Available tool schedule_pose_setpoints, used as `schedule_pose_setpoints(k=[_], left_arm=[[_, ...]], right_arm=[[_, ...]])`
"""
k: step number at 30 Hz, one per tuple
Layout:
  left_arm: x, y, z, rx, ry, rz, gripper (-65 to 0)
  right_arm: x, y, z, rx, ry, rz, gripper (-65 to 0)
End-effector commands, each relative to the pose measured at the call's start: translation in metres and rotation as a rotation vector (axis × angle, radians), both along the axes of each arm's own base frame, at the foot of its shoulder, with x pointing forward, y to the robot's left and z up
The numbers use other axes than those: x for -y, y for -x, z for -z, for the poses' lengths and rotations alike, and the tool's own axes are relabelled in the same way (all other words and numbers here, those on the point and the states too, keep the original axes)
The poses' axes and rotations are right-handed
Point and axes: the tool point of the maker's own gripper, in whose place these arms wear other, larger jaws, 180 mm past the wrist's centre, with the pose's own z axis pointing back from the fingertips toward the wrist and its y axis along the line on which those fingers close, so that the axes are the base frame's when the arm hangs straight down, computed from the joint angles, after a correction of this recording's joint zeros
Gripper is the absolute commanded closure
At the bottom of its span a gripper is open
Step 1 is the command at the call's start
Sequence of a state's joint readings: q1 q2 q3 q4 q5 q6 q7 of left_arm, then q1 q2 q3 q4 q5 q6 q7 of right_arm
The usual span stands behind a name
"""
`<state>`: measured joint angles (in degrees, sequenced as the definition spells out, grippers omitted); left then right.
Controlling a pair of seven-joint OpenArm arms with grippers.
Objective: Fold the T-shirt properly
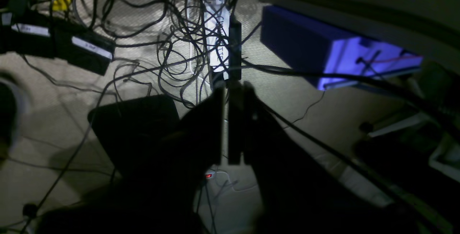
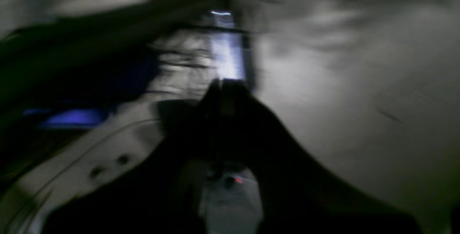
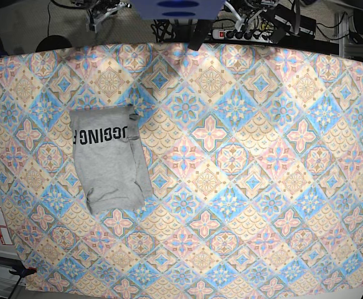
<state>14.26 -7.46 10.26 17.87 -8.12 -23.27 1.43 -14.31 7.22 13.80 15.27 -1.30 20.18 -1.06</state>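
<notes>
1 T-shirt [image 3: 109,161] folded on tablecloth [image 3: 243,187]; left gripper [image 1: 230,93] closed, empty; right gripper [image 2: 224,93] unclear.

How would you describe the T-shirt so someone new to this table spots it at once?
Start from the colourful tile-patterned tablecloth filling the base view and go to its left side. The T-shirt lies there folded into a narrow grey bundle. It is the only plain grey thing on the cloth, with black capital lettering across its upper part.

Surface [image 3: 243,187] covered by a colourful tile-patterned tablecloth [image 3: 262,124]. A folded grey T-shirt [image 3: 109,162], black lettering showing along its upper fold, lies flat at the left side.
</notes>
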Motion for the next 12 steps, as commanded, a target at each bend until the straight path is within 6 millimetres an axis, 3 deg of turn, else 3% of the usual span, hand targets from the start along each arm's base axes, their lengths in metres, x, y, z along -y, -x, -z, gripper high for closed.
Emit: schedule_pose_setpoints(k=[1, 5, 9, 12], left_arm=[[-0.002, -0.004, 0.0, 0.014, 0.002, 0.0, 0.0], [-0.001, -0.018, 0.0, 0.035, 0.004, -0.002, 0.0], [0.005, -0.036, 0.001, 0.061, 0.013, -0.012, 0.0], [0.028, -0.05, 0.0, 0.081, 0.048, -0.007, 0.0]], right_arm=[[0.012, -0.003, 0.0, 0.009, 0.043, 0.005, 0.0], [0.03, 0.002, 0.002, -0.017, 0.152, 0.006, 0.0], [0.009, 0.002, 0.005, -0.02, 0.137, 0.016, 0.0], [0.003, -0.01, 0.006, -0.003, 0.127, 0.02, 0.0]])
